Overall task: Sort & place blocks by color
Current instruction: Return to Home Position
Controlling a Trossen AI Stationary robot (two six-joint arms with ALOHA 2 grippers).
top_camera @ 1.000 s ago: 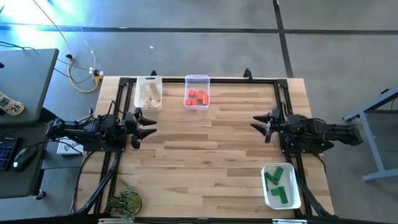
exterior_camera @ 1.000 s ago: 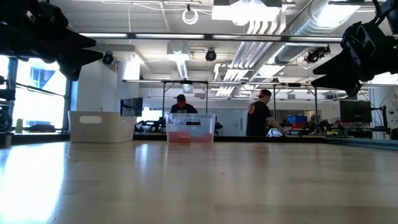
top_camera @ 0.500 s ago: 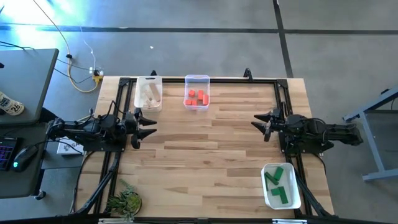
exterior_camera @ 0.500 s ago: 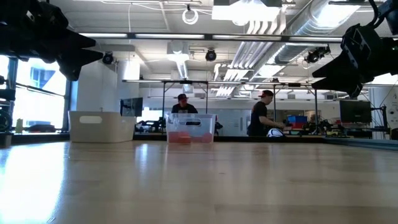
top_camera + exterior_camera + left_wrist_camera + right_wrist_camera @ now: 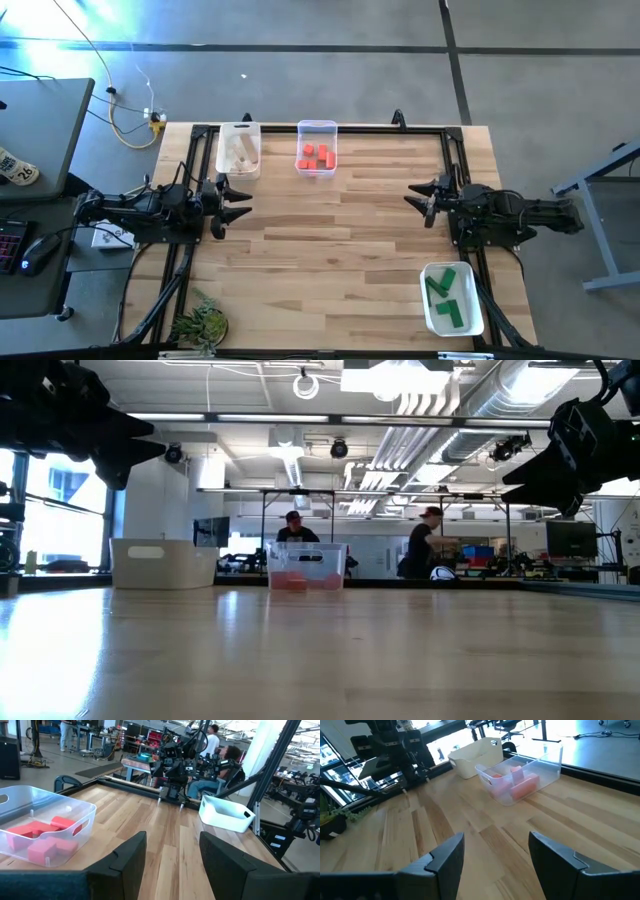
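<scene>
Parked clear of the sorted blocks.
Resting left gripper at nine o'clock, right gripper at three, both spread empty, with nothing loose to carry.

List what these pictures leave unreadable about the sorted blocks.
- Plain light-wood blocks, far white bin: too small and pale to count from above; the opaque wall hides them in the low view.
- Green blocks, near white bin: its wall hides them in the left wrist view.
- Red-orange blocks: blurred behind the clear bin's wall in the low view.
Left gripper and right gripper hang open at the table's sides.
</scene>
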